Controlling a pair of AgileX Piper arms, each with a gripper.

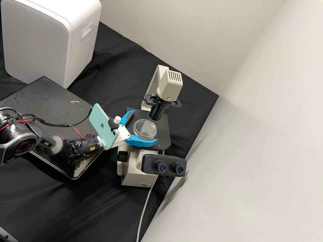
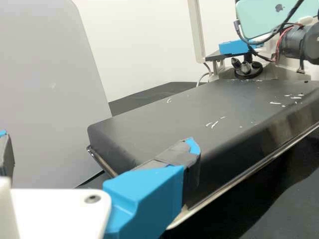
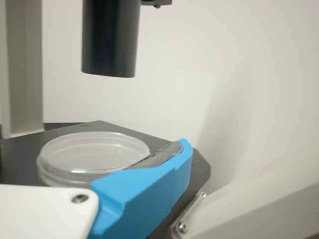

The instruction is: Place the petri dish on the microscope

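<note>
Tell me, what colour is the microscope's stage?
Black; the stage shows best in the high view.

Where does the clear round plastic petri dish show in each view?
High view: dish at centre, on the flat black microscope stage, between the right tool's fingers.
Left wrist view: hidden; stage edge far off.
Right wrist view: on the stage, beside a blue finger.
Shared landmark: the stage.

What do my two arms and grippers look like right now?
Right arm: dark grey rounded joints, red and black cables, mint-green phone on the wrist, white gripper with two curved bright blue fingers. Left gripper: white screwed plate, blue fingers with grey pads.
</note>
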